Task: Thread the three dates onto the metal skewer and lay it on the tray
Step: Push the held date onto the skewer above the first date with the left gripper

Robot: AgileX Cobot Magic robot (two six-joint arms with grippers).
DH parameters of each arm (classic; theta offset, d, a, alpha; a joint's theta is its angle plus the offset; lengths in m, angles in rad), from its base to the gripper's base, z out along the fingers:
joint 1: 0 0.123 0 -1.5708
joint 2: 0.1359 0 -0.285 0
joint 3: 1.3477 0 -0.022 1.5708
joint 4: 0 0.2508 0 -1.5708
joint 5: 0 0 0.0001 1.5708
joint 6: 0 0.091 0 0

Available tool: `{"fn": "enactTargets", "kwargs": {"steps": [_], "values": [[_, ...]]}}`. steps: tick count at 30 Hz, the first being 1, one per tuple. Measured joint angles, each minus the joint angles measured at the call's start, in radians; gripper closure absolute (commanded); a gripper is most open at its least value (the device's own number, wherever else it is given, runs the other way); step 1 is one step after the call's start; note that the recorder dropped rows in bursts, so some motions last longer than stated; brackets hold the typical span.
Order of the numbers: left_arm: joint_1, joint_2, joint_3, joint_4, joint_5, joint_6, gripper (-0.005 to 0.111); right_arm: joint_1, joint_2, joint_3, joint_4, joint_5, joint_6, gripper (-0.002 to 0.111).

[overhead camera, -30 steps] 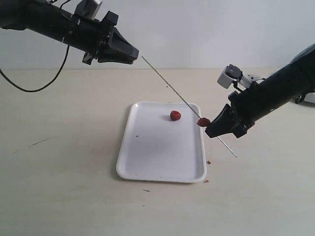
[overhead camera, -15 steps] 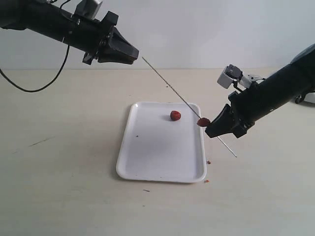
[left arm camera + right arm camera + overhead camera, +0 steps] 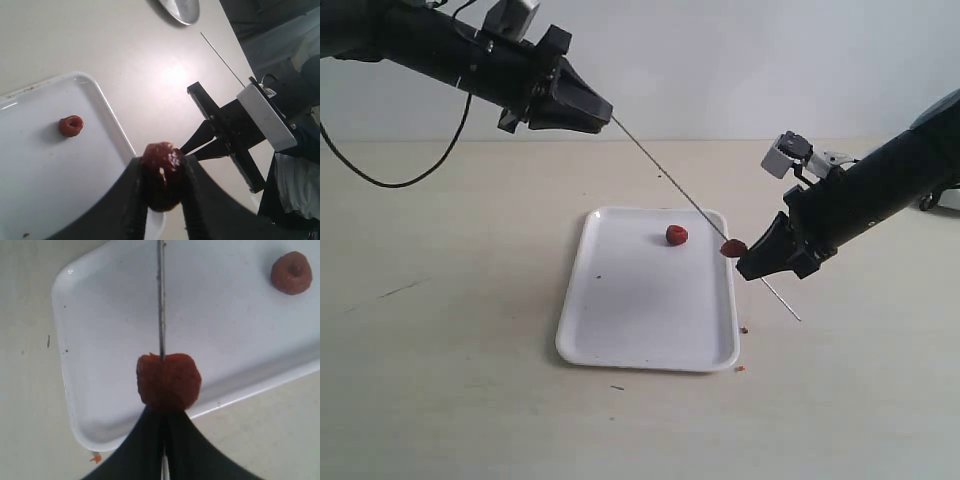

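Note:
My right gripper (image 3: 742, 268) is shut on the thin metal skewer (image 3: 670, 185), which slants up to the left above the white tray (image 3: 640, 335). One date (image 3: 733, 247) is threaded on the skewer right against the right fingertips (image 3: 165, 420); up close this date (image 3: 168, 381) is red-brown, with the skewer (image 3: 161, 300) running out of its far side. My left gripper (image 3: 608, 118) is high at the skewer's upper tip, shut on a second date (image 3: 162, 172). A third date (image 3: 676, 235) lies loose on the tray, also seen as the small date (image 3: 71, 125) and the date (image 3: 291, 272).
A round shiny steel plate (image 3: 181, 9) sits on the table beyond the tray. Small orange crumbs (image 3: 741, 367) lie on the beige tabletop by the tray's near right corner. A black cable (image 3: 380, 180) loops down behind the left arm.
The left arm has moved slightly right, bringing its gripper and date up to the skewer's upper tip. The right arm, skewer and threaded date have stayed put.

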Motion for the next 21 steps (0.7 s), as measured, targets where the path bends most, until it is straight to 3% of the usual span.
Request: {"fn": "enactTargets", "kwargs": {"steps": [21], "values": [[-0.008, 0.013, 0.0, 0.006, -0.005, 0.018, 0.085, 0.0, 0.0, 0.0, 0.003, 0.005, 0.011, 0.108]]}}
